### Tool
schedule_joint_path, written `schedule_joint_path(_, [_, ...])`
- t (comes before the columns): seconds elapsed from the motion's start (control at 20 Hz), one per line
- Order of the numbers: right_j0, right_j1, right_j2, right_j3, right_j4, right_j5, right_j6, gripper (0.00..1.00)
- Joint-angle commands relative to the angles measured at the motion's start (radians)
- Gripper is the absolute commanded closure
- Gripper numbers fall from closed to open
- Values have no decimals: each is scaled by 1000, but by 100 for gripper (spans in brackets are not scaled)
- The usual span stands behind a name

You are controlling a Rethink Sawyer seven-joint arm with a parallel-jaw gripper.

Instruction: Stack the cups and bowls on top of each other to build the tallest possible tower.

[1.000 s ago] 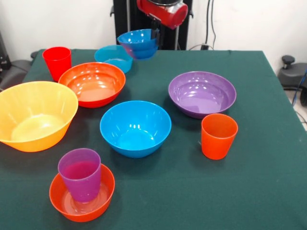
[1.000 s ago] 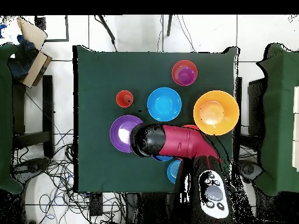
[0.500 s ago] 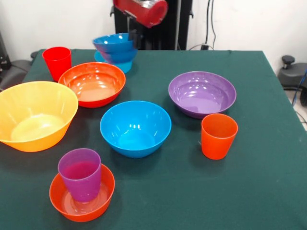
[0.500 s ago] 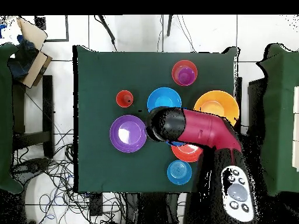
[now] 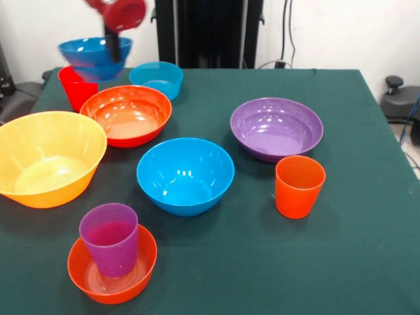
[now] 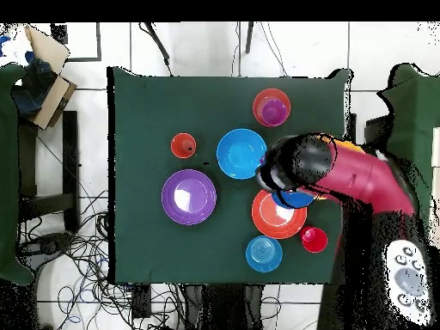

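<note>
The jaws are clamped on the rim of a small blue bowl (image 5: 95,58), which hangs in the air clear of the table; the gripper (image 5: 113,44) descends from a red wrist at the 11 o'clock corner of the front view. Seen from the front, the carried bowl hangs upright, mouth up, above and partly in front of the red cup (image 5: 76,86); the orange-red bowl (image 5: 126,115) lies at 5 o'clock from it and the yellow-orange bowl (image 5: 47,157) at 7 o'clock, both near. From overhead, the arm (image 6: 344,172) covers most of the yellow-orange bowl; the carried bowl shows as a blue crescent (image 6: 296,199) at that bowl's edge, just above the orange-red bowl (image 6: 278,215). The probable next step is a lowering into one of these two wide bowls; which is meant cannot be told. The teal bowl (image 5: 156,79) sits at 3 o'clock from the jaws, close behind the orange-red bowl. The medium blue bowl (image 5: 186,174), the purple bowl (image 5: 276,128) and the orange cup (image 5: 300,186) stand apart toward 4 o'clock; the purple cup (image 5: 110,238) stands inside the small orange bowl (image 5: 111,265) at 6 o'clock. Open cloth remains on the table (image 5: 341,256) at 4 o'clock; the table's edge lies close by the red cup, so a drift toward 9 o'clock has little margin.
</note>
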Motion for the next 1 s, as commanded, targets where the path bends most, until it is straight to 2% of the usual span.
schedule_joint_path(0.05, [-17, 196, 83, -268, -39, 100, -70, 100])
schedule_joint_path(0.2, [-11, 250, 86, -355, -56, 58, -68, 100])
schedule_joint_path(0.6, [18, 357, 100, -488, -16, 71, -35, 100])
schedule_joint_path(0.75, [40, 380, 77, -503, -18, 55, 5, 100])
schedule_joint_path(1.0, [76, 357, 36, -452, -19, 25, 51, 100])
